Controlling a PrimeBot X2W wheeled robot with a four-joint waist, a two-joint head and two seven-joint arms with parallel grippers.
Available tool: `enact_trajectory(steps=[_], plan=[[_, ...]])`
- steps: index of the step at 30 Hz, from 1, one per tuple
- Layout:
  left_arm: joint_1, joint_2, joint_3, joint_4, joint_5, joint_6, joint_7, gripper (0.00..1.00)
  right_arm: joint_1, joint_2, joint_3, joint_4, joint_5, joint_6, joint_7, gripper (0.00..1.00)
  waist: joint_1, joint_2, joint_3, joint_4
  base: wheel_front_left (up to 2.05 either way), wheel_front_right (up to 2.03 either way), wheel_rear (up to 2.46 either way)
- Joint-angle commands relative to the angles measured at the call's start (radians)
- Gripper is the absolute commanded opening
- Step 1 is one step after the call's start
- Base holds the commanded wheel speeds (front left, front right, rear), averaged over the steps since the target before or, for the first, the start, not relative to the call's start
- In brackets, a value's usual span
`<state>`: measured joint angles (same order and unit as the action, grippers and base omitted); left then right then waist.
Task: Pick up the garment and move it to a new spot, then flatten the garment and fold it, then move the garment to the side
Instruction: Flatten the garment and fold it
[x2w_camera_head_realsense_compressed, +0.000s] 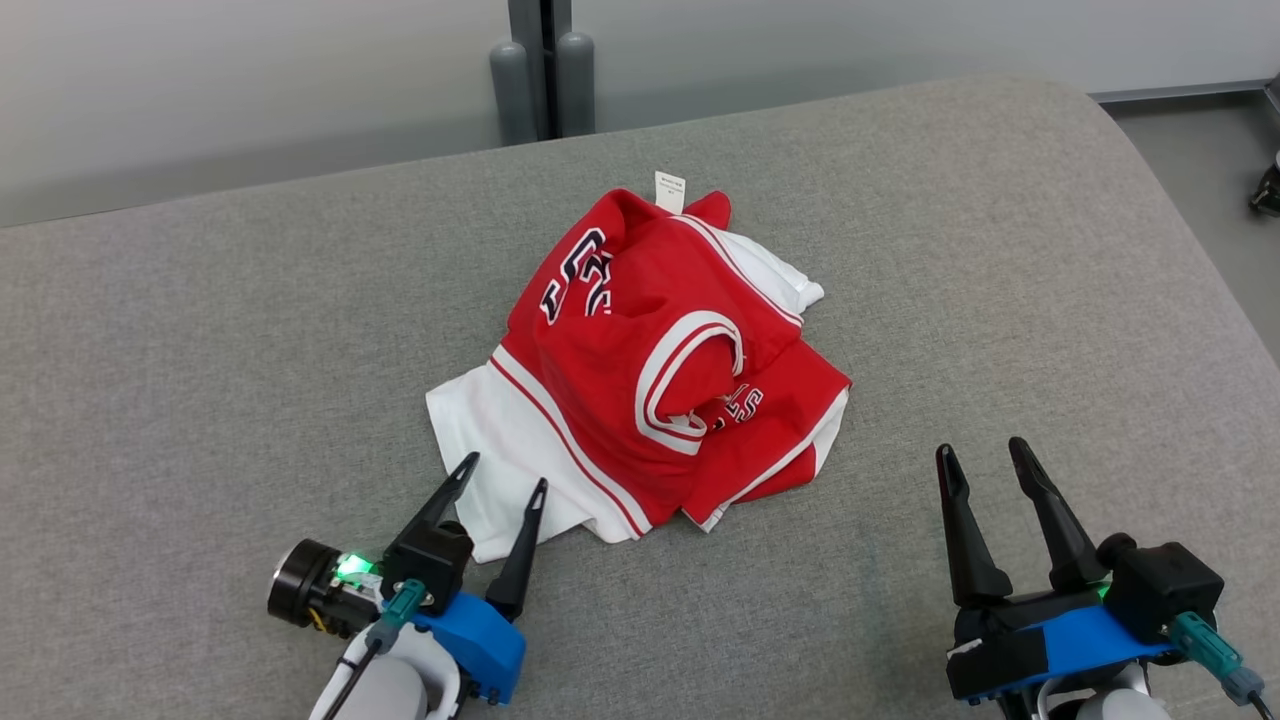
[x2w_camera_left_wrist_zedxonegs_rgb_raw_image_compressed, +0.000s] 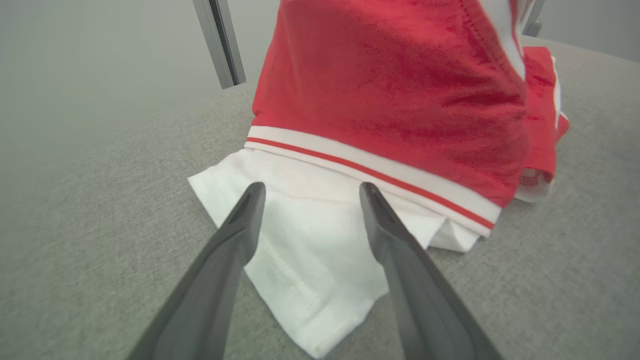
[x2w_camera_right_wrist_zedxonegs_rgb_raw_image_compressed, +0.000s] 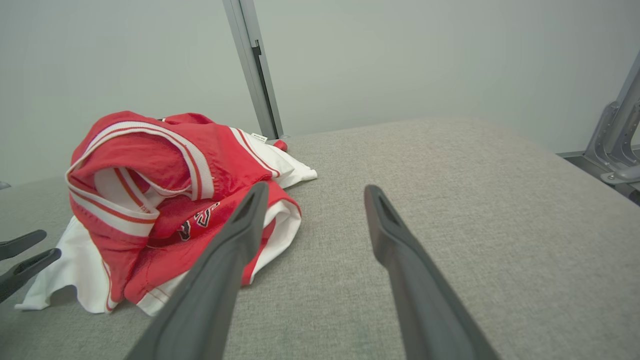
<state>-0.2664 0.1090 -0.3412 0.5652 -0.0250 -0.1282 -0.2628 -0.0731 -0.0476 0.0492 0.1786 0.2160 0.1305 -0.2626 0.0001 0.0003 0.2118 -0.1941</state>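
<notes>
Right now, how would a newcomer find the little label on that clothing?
Start at the wide grey cushioned surface; a crumpled red and white garment lies near its middle. At the garment's far edge, a small white label pokes out, printed with tiny text, unlike the plain white fabric nearer the robot.

Wide-spread left claw (x2w_camera_left_wrist_zedxonegs_rgb_raw_image_compressed: 311, 187) over garment (x2w_camera_left_wrist_zedxonegs_rgb_raw_image_compressed: 390, 90)

Left gripper (x2w_camera_head_realsense_compressed: 506, 470) lower left, jaws spread wide, holding nothing, fingers pointing up and slightly right. Right gripper (x2w_camera_head_realsense_compressed: 980, 446) lower right, jaws equally wide, empty, fingers leaning up-left. Pale left forearm (x2w_camera_head_realsense_compressed: 385, 692) mostly cropped; elbow pose unclear.
</notes>
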Motion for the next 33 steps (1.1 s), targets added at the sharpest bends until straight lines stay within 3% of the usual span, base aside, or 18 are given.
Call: enact_trajectory(steps=[1, 11, 20, 33], plan=[[-0.024, 0.003, 0.003, 0.004, 0.001, 0.006, -0.003, 1.00, -0.009, -0.005, -0.001, 0.000, 0.005, 0.000, -0.004, 1.00, -0.0001, -0.0003, 0.001, -0.001, 0.00, 0.00, 0.00], [-0.051, -0.001, 0.041, 0.139, -0.031, 0.037, -0.003, 1.00, -0.017, -0.005, 0.001, 0.007, 0.003, 0.000, -0.003, 1.00, -0.0001, -0.0003, 0.006, -0.015, 0.00, 0.00, 0.00], [-0.060, -0.012, 0.058, 0.244, -0.074, 0.024, 0.000, 1.00, -0.014, -0.005, 0.008, 0.014, 0.010, 0.000, -0.004, 1.00, -0.0001, -0.0003, -0.006, -0.016, 0.00, 0.00, 0.00], [-0.153, -0.054, -0.053, 0.331, -0.153, -0.005, 0.000, 1.00, -0.027, -0.005, 0.010, 0.017, 0.017, 0.000, -0.004, 1.00, -0.0001, -0.0003, 0.013, -0.031, 0.00, 0.00, 0.00]])
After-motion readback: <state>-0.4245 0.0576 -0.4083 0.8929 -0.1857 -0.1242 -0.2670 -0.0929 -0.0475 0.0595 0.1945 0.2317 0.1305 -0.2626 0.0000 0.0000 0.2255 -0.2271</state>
